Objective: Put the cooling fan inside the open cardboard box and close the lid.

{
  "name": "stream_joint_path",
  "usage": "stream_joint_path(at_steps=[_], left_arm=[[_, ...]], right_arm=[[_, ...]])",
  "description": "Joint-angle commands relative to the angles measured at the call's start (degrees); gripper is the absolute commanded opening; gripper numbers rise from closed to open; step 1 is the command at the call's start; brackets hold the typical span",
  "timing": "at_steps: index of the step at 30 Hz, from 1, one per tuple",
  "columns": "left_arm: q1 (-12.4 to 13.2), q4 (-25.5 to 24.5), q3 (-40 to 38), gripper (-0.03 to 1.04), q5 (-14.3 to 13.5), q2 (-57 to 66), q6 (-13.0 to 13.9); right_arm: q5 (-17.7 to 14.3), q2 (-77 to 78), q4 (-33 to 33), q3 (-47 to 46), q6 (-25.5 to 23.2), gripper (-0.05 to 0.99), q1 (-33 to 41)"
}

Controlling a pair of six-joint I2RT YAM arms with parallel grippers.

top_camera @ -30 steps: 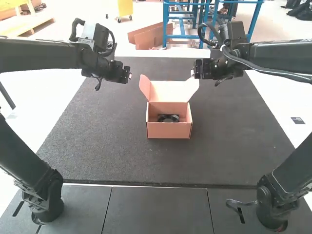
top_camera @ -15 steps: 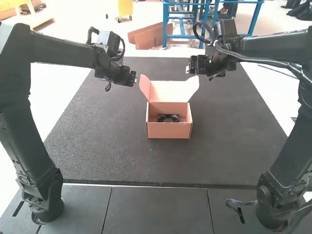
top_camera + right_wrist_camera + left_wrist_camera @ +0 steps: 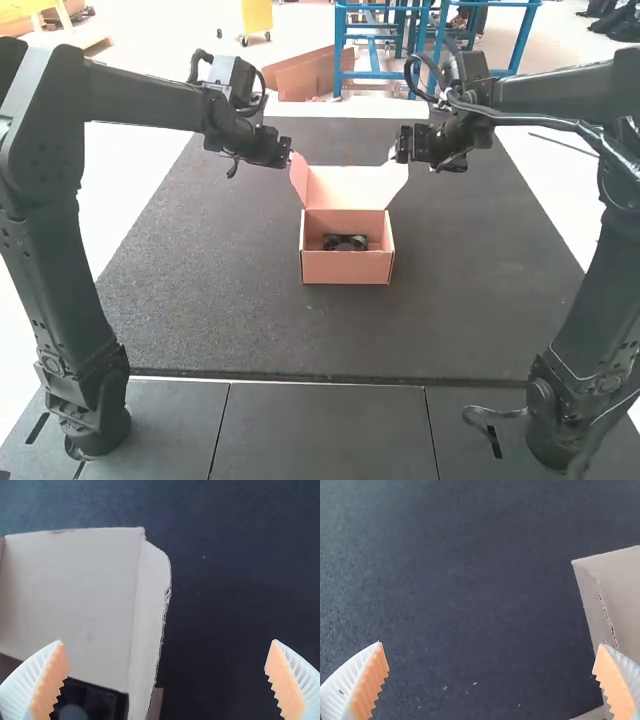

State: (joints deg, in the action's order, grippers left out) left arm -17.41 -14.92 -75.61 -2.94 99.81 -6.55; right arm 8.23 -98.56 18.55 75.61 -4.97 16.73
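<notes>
fan: black cooling fan [image 3: 346,241] already inside the cardboard box [image 3: 347,266], mid-bench.
lid [image 3: 345,187]: pinkish-tan, upright at the far wall, side flaps splayed.
handling: likely light, stiff board that creases; push near the top corners.
left tool [image 3: 283,156]: released, beside the left flap.
right tool [image 3: 399,146]: released, at the right flap.

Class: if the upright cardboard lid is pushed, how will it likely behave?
The lid stands as thin card on a crease, so it probably folds down easily. Its side flaps look floppy and may catch on the box walls. The small box seems light and might slide.
</notes>
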Motion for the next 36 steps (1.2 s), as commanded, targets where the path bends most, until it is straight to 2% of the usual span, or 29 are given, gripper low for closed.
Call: stream_joint_path(at_steps=[1,3,7,11,15,19,26,30,36], left_arm=[[-1.66,0.15,-2.08,0.97,3.29,0.47,-0.31],[-2.1,-0.02,-2.17,0.97,4.17,0.47,-0.4],[-2.54,-0.38,-2.17,0.97,4.43,0.47,-0.66],[-2.54,-0.82,-2.17,0.97,4.43,0.47,-0.66],[-2.54,-1.34,-2.17,0.97,4.43,0.39,-0.66],[-2.54,-1.87,-2.17,0.97,4.43,0.39,-0.66],[-2.54,-2.31,-2.17,0.97,4.43,0.3,-0.75],[-2.54,-2.57,-2.17,0.97,4.43,0.12,-0.75],[-2.54,-3.19,-2.17,0.97,4.43,-0.05,-0.75]], right_arm=[[1.61,-1.02,-0.26,2.78,-0.65,0.88,-0.74],[1.61,-1.63,-0.26,3.58,-1.0,0.87,-0.74],[1.79,-2.95,-0.26,4.72,-1.27,0.76,-0.56],[1.79,-4.0,-0.26,5.07,-1.36,0.6,-0.38],[1.88,-4.62,-0.62,5.16,-1.8,0.5,-0.3],[2.05,-5.32,-1.76,5.33,-2.32,0.3,-0.3],[2.58,-6.11,-2.73,5.95,-2.67,0.22,-0.21],[4.08,-6.64,-2.73,6.3,-2.85,0.03,-0.21],[4.6,-6.99,-2.73,6.48,-2.76,-0.01,-0.12]])
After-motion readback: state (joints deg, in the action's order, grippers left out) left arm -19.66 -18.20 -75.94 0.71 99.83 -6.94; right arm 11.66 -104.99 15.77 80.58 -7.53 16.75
